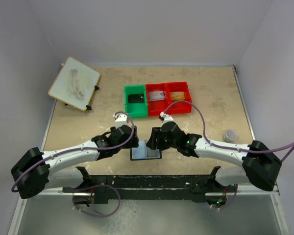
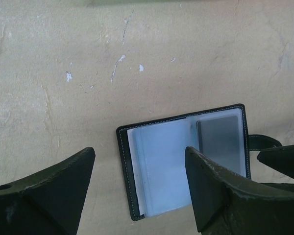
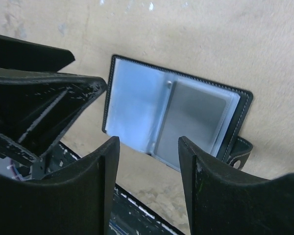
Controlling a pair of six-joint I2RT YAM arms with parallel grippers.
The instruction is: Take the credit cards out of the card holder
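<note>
Hovering left end effector [image 2: 139, 156] and right end effector [image 3: 149, 144], both spread and empty, we see the card holder [image 2: 161, 161] open; seemingly one credit card [image 2: 218, 142] unpulled.

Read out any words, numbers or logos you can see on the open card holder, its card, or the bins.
No readable text anywhere in these views.
Card holder: plain pale pockets, no print.
Card in its pocket: grey through the sleeve, nothing legible.
Dark card in the green bin: too small to read.
Board at the far left: only smudges.
</note>
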